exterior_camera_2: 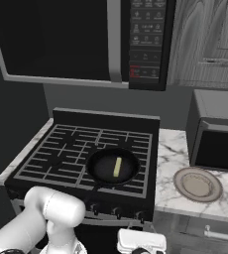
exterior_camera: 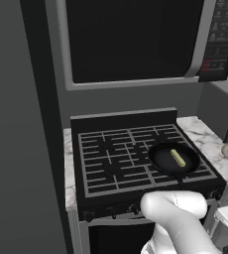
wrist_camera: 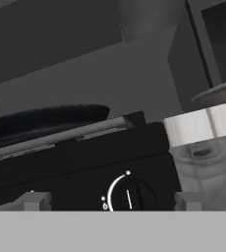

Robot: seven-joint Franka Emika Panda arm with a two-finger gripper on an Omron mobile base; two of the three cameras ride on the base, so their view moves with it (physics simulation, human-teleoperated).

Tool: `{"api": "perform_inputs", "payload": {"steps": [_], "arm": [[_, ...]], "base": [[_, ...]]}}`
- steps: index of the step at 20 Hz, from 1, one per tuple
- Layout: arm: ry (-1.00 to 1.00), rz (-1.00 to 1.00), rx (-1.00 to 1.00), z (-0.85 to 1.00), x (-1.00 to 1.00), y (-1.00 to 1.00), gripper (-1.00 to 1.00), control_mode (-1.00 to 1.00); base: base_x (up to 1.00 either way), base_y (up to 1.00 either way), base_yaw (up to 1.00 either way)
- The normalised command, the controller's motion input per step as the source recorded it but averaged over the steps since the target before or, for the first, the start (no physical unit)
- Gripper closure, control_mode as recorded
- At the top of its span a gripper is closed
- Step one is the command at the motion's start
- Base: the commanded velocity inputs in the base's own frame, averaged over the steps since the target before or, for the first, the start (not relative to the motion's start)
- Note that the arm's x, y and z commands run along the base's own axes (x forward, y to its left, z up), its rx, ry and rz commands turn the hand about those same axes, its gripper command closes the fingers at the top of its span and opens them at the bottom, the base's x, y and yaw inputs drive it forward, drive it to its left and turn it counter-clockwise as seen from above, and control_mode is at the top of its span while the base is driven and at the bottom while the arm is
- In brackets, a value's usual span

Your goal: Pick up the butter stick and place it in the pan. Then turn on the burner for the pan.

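Hand view sits low before the black stove (wrist_camera: 85,157), facing a round dial (wrist_camera: 129,197) with a white pointer line; both base views look down on the ridged grey grates (exterior_camera: 116,158), the round shallow black frying pan (exterior_camera: 174,158) (front right burner) and the pale yellow-green butter stick (exterior_camera: 178,158) lying inside it. Whether the gripper's 2 fingers are spread or closed, I cannot tell.

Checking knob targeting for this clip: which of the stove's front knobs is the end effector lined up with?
The knob centred low in the hand view, near the stove's right end beside the marble counter, below the pan. The other knobs sit farther left along the front panel.
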Motion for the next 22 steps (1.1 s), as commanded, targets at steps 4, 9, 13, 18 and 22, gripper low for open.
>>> {"api": "perform_inputs", "payload": {"steps": [4,9,13,18,22], "arm": [[-0.06,0.0,0.06,-0.03,0.08,-0.06,-1.0,-1.0],[-0.05,0.0,0.05,0.0,0.16,-0.07,-1.0,-1.0],[-0.02,0.0,0.01,-0.02,0.17,-0.01,-1.0,-1.0],[-0.01,0.0,0.0,-0.07,0.13,0.0,-1.0,-1.0],[0.0,0.0,0.0,-0.09,0.06,0.0,-1.0,-1.0]], "base": [[0.0,0.0,0.0],[0.0,0.0,0.0],[0.0,0.0,0.0],[0.0,0.0,0.0],[0.0,0.0,0.0]]}}
